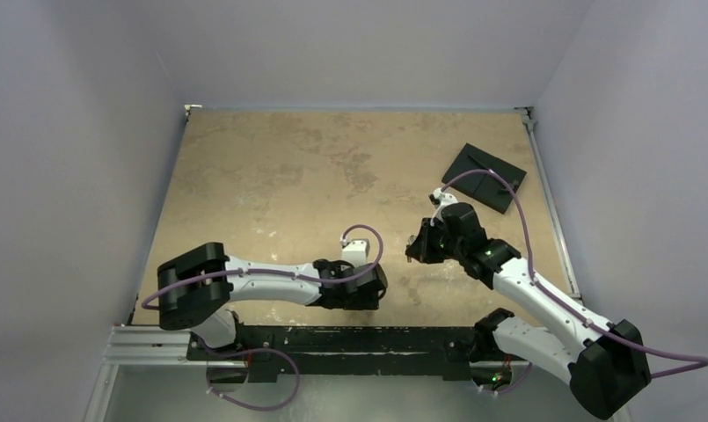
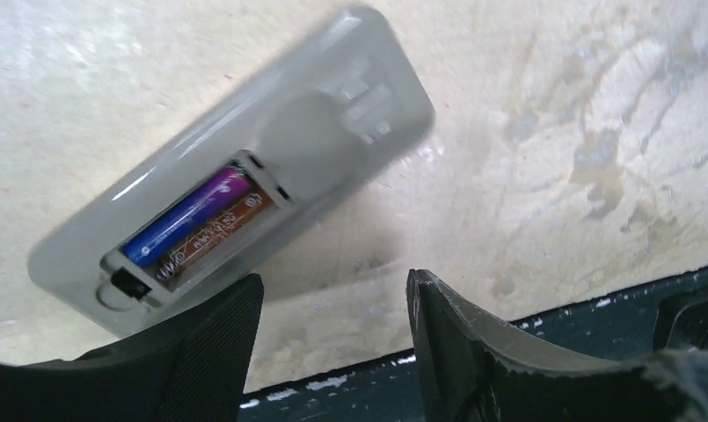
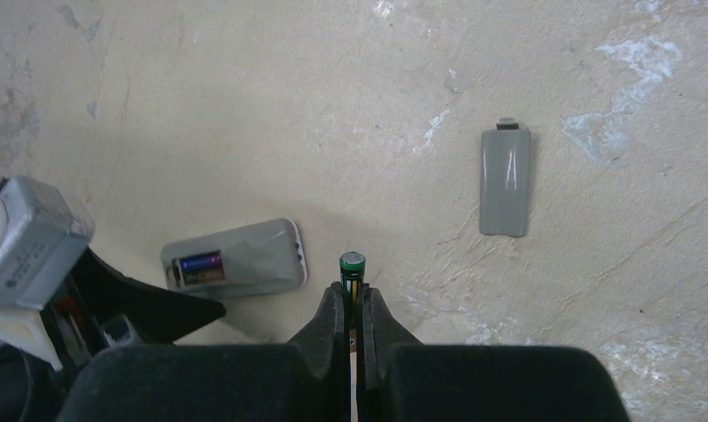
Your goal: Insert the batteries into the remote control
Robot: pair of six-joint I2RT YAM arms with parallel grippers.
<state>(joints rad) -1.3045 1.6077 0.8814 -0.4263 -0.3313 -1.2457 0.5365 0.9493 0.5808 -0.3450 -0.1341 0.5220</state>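
Note:
The remote control [image 2: 332, 114] lies grey back up on the table with its battery bay uncovered. One bluish-purple battery [image 2: 187, 215] lies in the bay, beside a brown printed strip with a spring at its end. My left gripper [image 2: 332, 290] is open and empty just near of the remote, its left finger [image 2: 218, 343] close to the remote's edge. My right gripper [image 3: 354, 294] is shut on a second battery [image 3: 352, 268], whose green end sticks out past the fingertips. It hangs above the table, right of the remote [image 3: 236, 258].
The narrow grey cover strip [image 3: 506, 180] lies loose on the table, farther right. A black square plate [image 1: 485, 177] sits at the back right, near the table's right edge. The dark mounting rail [image 2: 543, 343] runs along the near edge under the left gripper.

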